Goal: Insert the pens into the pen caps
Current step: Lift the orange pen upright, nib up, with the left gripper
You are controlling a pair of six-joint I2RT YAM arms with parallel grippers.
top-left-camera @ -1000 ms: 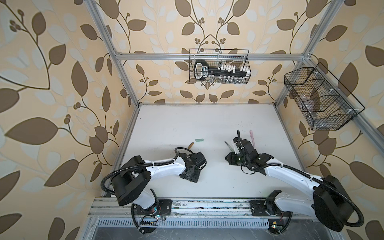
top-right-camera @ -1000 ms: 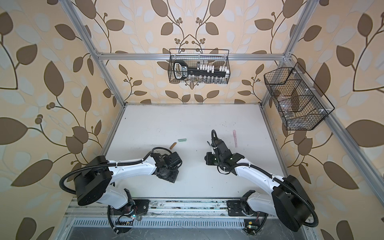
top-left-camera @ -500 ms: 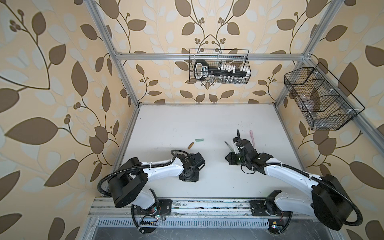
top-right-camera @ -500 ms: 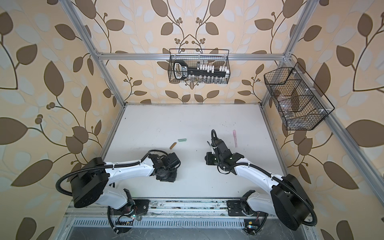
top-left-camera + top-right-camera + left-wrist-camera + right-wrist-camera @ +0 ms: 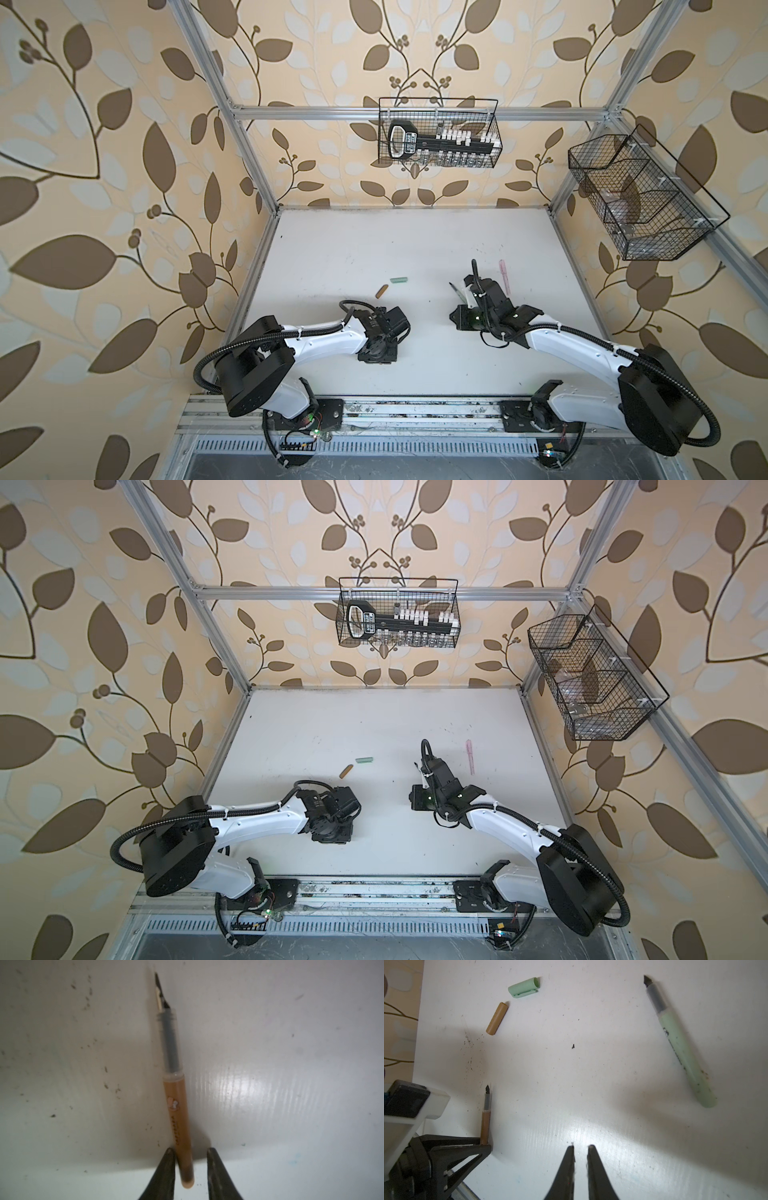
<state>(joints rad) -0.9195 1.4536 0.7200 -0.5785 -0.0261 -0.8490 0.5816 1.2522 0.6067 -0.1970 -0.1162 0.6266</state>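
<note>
Near the front half of the white desk [image 5: 374, 249], both arms reach inward over the pens and caps. Left claw [image 5: 189, 1150]: fingers set narrowly apart around the rear end of the tan-brown pen [image 5: 176, 1105], which lies flat on the desk. One finger touches the barrel, and a clear gap separates the other finger from it. The pen's dark tip points away from the claw. In both top views the left wrist hides this pen.

Right claw [image 5: 581, 1147]: fingers drawn almost together, with a thin slit between them and nothing in it, hovering over bare desk.

Tan-brown cap [image 5: 381, 291]: lies at 12 o'clock from the left wrist, apart from it. Pale green cap [image 5: 399, 281]: lies near the tan-brown cap, at about 2 o'clock from it, not touching.

Pale green pen [image 5: 681, 1051]: uncapped, flat on the desk. In a top view it [image 5: 457, 291] sits just beside the right wrist at about 9 o'clock.

Pink pen [image 5: 504, 276]: lies at 1 o'clock from the right wrist, near the desk's right edge, and shows in both top views.
</note>
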